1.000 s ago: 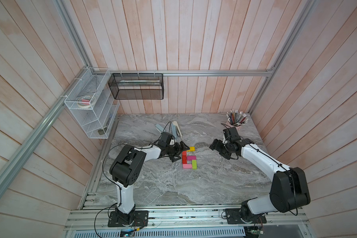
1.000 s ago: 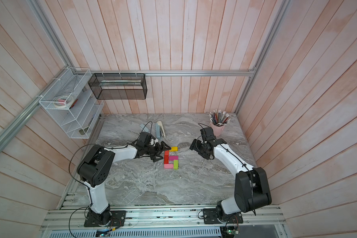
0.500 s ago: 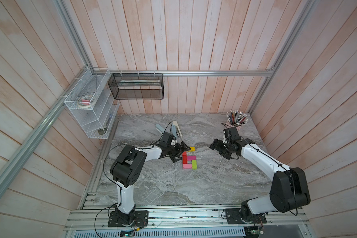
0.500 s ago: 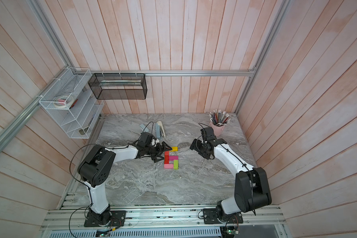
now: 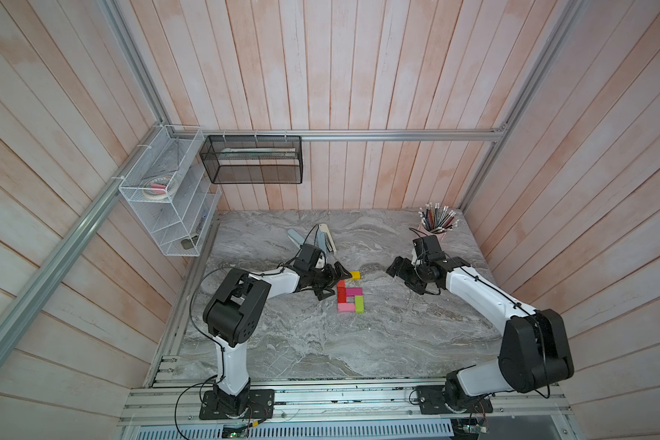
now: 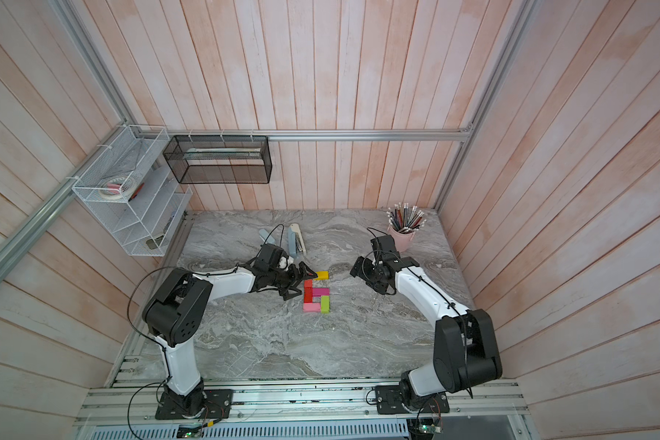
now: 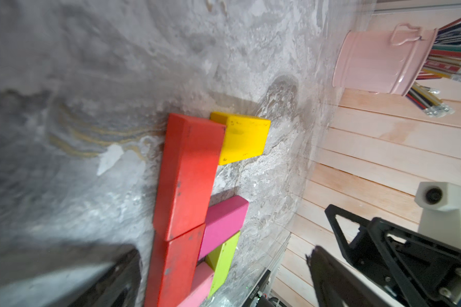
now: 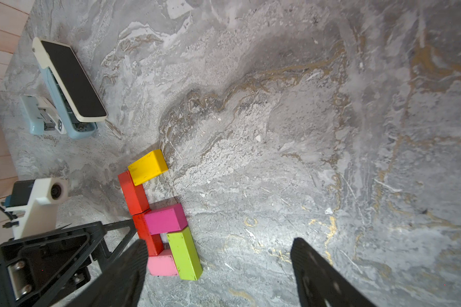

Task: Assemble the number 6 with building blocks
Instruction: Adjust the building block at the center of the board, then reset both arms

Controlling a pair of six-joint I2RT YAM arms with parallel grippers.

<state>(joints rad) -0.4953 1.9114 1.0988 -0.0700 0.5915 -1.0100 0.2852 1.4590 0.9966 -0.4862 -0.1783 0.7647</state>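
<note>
**A:** Where did the left gripper [image 5: 333, 285] stand?

**B:** Low over the marble-patterned tabletop [image 5: 282, 343], at the left flank of the figure. Its jaws were apart with nothing between them. The tip of one jaw lay just beside the lower red block [image 7: 175, 260]; I could not tell whether it touched.

**A:** And the building blocks [image 6: 308, 291]?

**B:** All six lay flat at mid-table, butted together. The lower red and the upper red block [image 7: 189, 172], end to end, made the spine. The light pink block [image 8: 161, 265] closed the foot and the magenta block [image 8: 165, 216] crossed the middle. The yellow block [image 8: 147, 167] capped the top, touching the upper red's end but sitting skewed. The lime green block [image 8: 184, 252] ran up the right side.

**A:** How would they handle?

**B:** I judged them rigid and light, painted wood going by the scuffs. They were not fragile, but they would likely skate on that smooth top. Because they touched, a push on one would carry its neighbours. The yellow one looked best taken from above, across its two free long faces, near the end away from the red.

**A:** The right gripper [image 8: 216, 247]?

**B:** It hung to the right of the figure, well apart from it, fingers spread wide and empty.
</note>
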